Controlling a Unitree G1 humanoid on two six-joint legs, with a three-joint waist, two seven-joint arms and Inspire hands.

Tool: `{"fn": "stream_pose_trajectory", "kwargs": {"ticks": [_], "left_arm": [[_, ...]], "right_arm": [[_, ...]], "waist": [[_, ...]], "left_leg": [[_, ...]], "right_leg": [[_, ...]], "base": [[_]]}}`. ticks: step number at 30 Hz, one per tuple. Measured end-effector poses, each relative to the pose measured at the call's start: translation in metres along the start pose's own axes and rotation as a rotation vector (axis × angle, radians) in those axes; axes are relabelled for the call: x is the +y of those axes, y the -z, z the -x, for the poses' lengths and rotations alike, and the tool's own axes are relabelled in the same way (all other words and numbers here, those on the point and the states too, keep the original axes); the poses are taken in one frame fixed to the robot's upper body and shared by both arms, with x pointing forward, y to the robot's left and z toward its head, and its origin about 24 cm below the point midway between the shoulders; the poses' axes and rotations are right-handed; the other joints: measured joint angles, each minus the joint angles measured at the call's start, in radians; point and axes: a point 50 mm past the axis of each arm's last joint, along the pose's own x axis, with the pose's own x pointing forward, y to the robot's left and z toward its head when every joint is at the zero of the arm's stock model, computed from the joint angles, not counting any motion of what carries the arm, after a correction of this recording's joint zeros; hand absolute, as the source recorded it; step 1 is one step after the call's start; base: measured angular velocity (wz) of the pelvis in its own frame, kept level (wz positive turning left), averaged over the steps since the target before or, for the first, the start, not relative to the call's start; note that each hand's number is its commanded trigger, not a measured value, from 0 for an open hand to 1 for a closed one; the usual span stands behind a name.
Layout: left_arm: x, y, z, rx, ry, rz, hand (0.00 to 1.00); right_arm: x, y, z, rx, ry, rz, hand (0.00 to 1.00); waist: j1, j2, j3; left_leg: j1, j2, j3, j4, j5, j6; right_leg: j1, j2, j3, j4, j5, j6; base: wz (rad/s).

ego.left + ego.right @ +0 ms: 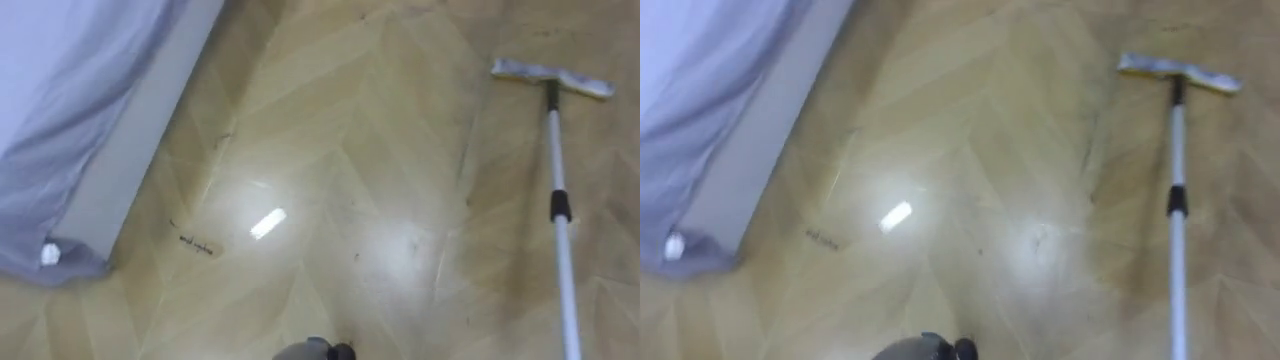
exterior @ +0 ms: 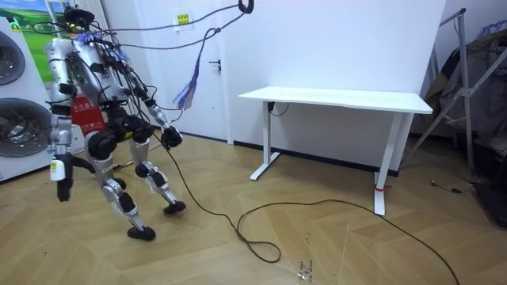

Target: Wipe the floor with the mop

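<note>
Mop (image 1: 558, 190), flat-headed, on glossy herringbone floor (image 1: 350, 150)

No text legible, small yellow sign (image 2: 183, 18) on white wall (image 2: 341, 39), print too small, dark scribbled mark (image 1: 197, 244) on wood floor (image 1: 380, 200), unreadable, red box behind robot, white print indistinct
</note>
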Motion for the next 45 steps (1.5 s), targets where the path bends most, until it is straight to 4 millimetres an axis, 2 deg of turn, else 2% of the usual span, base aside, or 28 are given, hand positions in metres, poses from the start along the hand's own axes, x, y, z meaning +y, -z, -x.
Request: {"fn": "stream_pose_trajectory", "kwargs": {"ticks": [1,2,3,4,5,8,11,12,14,15,17,18,19,21,23,24,25,27,28,29,30,31,33,35,38,39,42,45], "left_arm": [[-0.004,0.001,0.000,0.003,0.000,0.017,0.00],[-0.006,0.003,0.000,0.008,0.001,0.024,0.00],[-0.004,0.007,0.000,0.022,-0.008,0.032,0.00],[-0.007,0.008,0.000,0.029,-0.011,0.042,0.00],[-0.007,0.007,0.000,0.029,-0.010,0.045,0.00],[-0.007,0.009,0.000,0.045,0.002,0.069,0.00],[0.003,0.012,0.001,0.075,-0.004,0.090,0.00],[0.012,0.013,0.001,0.077,-0.020,0.100,0.00],[0.027,0.014,0.002,0.077,-0.054,0.096,0.00],[0.036,0.013,0.003,0.065,-0.079,0.090,0.00],[0.045,0.016,0.006,0.054,-0.110,0.058,0.00],[0.045,0.019,0.007,0.056,-0.111,0.051,0.00],[0.043,0.023,0.007,0.067,-0.099,0.042,0.00],[0.040,0.022,0.007,0.055,-0.071,0.030,0.00],[0.036,0.022,0.007,0.049,-0.037,0.004,0.00],[0.033,0.023,0.007,0.055,-0.014,-0.005,0.00],[0.032,0.026,0.007,0.069,-0.002,-0.009,0.00],[0.028,0.022,0.005,0.070,0.013,-0.020,0.00],[0.022,0.015,0.003,0.062,0.026,-0.022,0.00],[0.018,0.011,0.003,0.052,0.033,-0.019,0.00],[0.013,0.005,0.002,0.031,0.046,-0.019,0.00],[0.008,-0.002,0.001,0.006,0.056,-0.020,0.00],[0.002,-0.004,0.001,-0.008,0.058,-0.021,0.00],[-0.005,-0.001,0.001,0.002,0.051,-0.021,0.00],[-0.010,0.013,0.001,0.040,0.041,-0.016,0.00],[-0.005,0.016,0.002,0.049,0.017,-0.011,0.00],[-0.008,0.016,0.002,0.056,0.021,0.009,0.00],[-0.009,0.016,0.002,0.064,0.027,0.031,0.00]], "right_arm": [[0.005,-0.002,0.000,-0.008,-0.003,0.020,1.00],[0.007,-0.001,0.000,-0.006,-0.006,0.031,1.00],[0.016,0.000,-0.001,0.001,-0.020,0.054,1.00],[0.020,-0.001,-0.001,0.016,-0.026,0.061,1.00],[0.023,-0.002,0.000,0.026,-0.033,0.063,1.00],[0.027,-0.023,0.003,0.015,-0.059,0.042,1.00],[0.006,-0.078,0.017,-0.075,-0.039,0.012,1.00],[-0.008,-0.109,0.029,-0.154,-0.017,0.009,1.00],[-0.031,-0.152,0.051,-0.294,0.023,-0.001,1.00],[-0.045,-0.172,0.064,-0.366,0.051,0.000,1.00],[-0.054,-0.198,0.082,-0.459,0.073,0.027,1.00],[-0.054,-0.208,0.090,-0.502,0.061,0.021,1.00],[-0.053,-0.211,0.092,-0.503,0.035,-0.002,1.00],[-0.051,-0.203,0.085,-0.481,-0.001,-0.059,1.00],[-0.049,-0.187,0.074,-0.436,-0.015,-0.078,1.00],[-0.048,-0.174,0.066,-0.400,-0.018,-0.077,1.00],[-0.044,-0.160,0.057,-0.366,-0.026,-0.071,1.00],[-0.044,-0.129,0.042,-0.287,-0.023,-0.067,1.00],[-0.046,-0.109,0.034,-0.229,-0.015,-0.069,1.00],[-0.046,-0.099,0.030,-0.203,-0.012,-0.069,1.00],[-0.043,-0.080,0.023,-0.151,-0.012,-0.064,1.00],[-0.037,-0.062,0.017,-0.107,-0.009,-0.055,1.00],[-0.023,-0.042,0.010,-0.066,-0.010,-0.044,1.00],[-0.010,-0.033,0.006,-0.040,-0.011,-0.012,1.00],[0.010,-0.020,0.002,-0.015,-0.031,0.043,1.00],[0.020,-0.018,0.002,-0.019,-0.051,0.070,1.00],[0.027,-0.023,0.002,-0.034,-0.069,0.085,1.00],[0.024,-0.046,0.007,-0.061,-0.068,0.073,1.00]], "waist": [[-0.010,0.011,0.0089],[-0.017,0.008,0.0095],[-0.033,-0.005,0.0060],[-0.037,0.013,0.0050],[-0.037,0.013,0.0050],[-0.023,-0.006,0.0061],[0.036,-0.061,0.0136],[0.061,-0.085,0.0222],[0.087,-0.102,0.0254],[0.107,-0.120,0.0243],[0.134,-0.149,0.0239],[0.147,-0.162,0.0247],[0.149,-0.167,0.0242],[0.145,-0.175,0.0270],[0.147,-0.174,0.0256],[0.148,-0.158,0.0256],[0.143,-0.148,0.0191],[0.131,-0.124,0.0078],[0.127,-0.103,0.0072],[0.117,-0.093,0.0069],[0.092,-0.075,-0.0029],[0.075,-0.053,-0.0045],[0.055,-0.034,-0.0024],[0.045,-0.018,0.0039],[0.013,-0.007,0.0033],[-0.003,-0.021,0.0039],[-0.017,-0.035,0.0073],[-0.001,-0.060,0.0103]], "left_leg": [[0.002,0.001,-0.036,-0.003,0.001,-0.004],[-0.003,0.002,-0.039,-0.004,0.001,-0.023],[-0.011,-0.003,-0.028,0.005,-0.015,-0.064],[-0.012,0.016,-0.039,0.023,-0.056,-0.111],[-0.008,0.026,-0.027,0.023,-0.065,-0.119],[-0.002,0.058,-0.003,0.024,-0.068,-0.123],[-0.014,0.071,-0.013,0.062,-0.068,-0.123],[-0.045,0.078,-0.028,0.131,-0.068,-0.124],[-0.112,0.102,-0.049,0.276,-0.063,-0.129],[-0.153,0.117,-0.057,0.374,-0.046,-0.149],[-0.203,0.127,-0.055,0.490,0.009,-0.149],[-0.224,0.128,-0.054,0.545,0.062,-0.146],[-0.237,0.123,-0.044,0.544,0.059,-0.145],[-0.255,0.099,0.004,0.413,0.012,-0.130],[-0.257,0.064,0.048,0.212,0.013,-0.127],[-0.255,0.050,0.069,0.093,0.049,-0.099],[-0.244,0.048,0.091,0.070,0.067,-0.066],[-0.209,0.050,0.127,0.078,0.034,-0.010],[-0.186,0.039,0.136,0.088,0.007,0.004],[-0.173,0.031,0.139,0.092,-0.005,0.011],[-0.152,0.016,0.140,0.095,-0.023,0.022],[-0.126,0.015,0.135,0.095,-0.042,0.024],[-0.082,-0.001,0.094,0.068,-0.062,0.017],[-0.051,-0.009,0.037,0.036,-0.064,0.006],[-0.019,-0.017,-0.064,-0.009,-0.058,-0.025],[-0.015,-0.022,-0.069,-0.005,-0.071,-0.046],[-0.021,0.007,-0.058,0.032,-0.083,-0.067],[-0.029,0.030,-0.063,0.064,-0.089,-0.088]], "right_leg": [[-0.032,0.004,0.000,-0.106,-0.012,0.005],[-0.031,0.002,0.007,-0.198,-0.010,0.006],[-0.021,-0.013,0.010,-0.337,0.058,0.004],[-0.025,-0.013,-0.033,-0.314,0.039,-0.015],[-0.026,-0.013,-0.054,-0.305,0.034,-0.023],[-0.025,-0.018,-0.143,-0.273,0.036,-0.032],[-0.014,-0.013,-0.194,-0.265,0.008,-0.084],[-0.014,-0.017,-0.215,-0.253,-0.013,-0.102],[-0.022,0.001,-0.238,-0.214,-0.054,-0.123],[-0.031,0.012,-0.238,-0.168,-0.086,-0.129],[-0.029,0.014,-0.235,-0.108,-0.132,-0.137],[-0.017,0.010,-0.232,-0.087,-0.156,-0.145],[0.004,0.009,-0.224,-0.085,-0.168,-0.149],[0.023,0.010,-0.196,-0.090,-0.182,-0.140],[0.043,0.011,-0.163,-0.110,-0.187,-0.133],[0.068,0.013,-0.158,-0.138,-0.191,-0.122],[0.096,0.009,-0.151,-0.162,-0.197,-0.106],[0.121,-0.001,-0.131,-0.149,-0.202,-0.085],[0.112,-0.021,-0.125,-0.091,-0.179,-0.043],[0.105,-0.033,-0.125,-0.048,-0.162,-0.026],[0.087,-0.053,-0.119,0.022,-0.119,-0.006],[0.076,-0.051,-0.108,0.065,-0.065,0.001],[0.061,-0.041,-0.075,0.103,-0.024,0.007],[0.001,-0.027,-0.048,0.086,-0.040,0.006],[-0.029,-0.030,-0.044,-0.200,-0.036,0.009],[-0.030,-0.038,-0.043,-0.288,0.026,0.018],[-0.012,-0.026,-0.089,-0.273,0.001,-0.025],[-0.011,-0.018,-0.129,-0.247,-0.026,-0.059]], "base": [[-1.32],[-0.98],[-0.59],[-0.37],[-0.05],[0.28],[0.12],[0.05],[0.16],[0.11],[0.16],[0.39],[0.49],[0.73],[0.45],[0.00],[0.04],[0.12],[0.09],[0.13],[0.11],[0.00],[-0.43],[-0.75],[-0.53],[-0.06],[0.12],[0.18]]}}
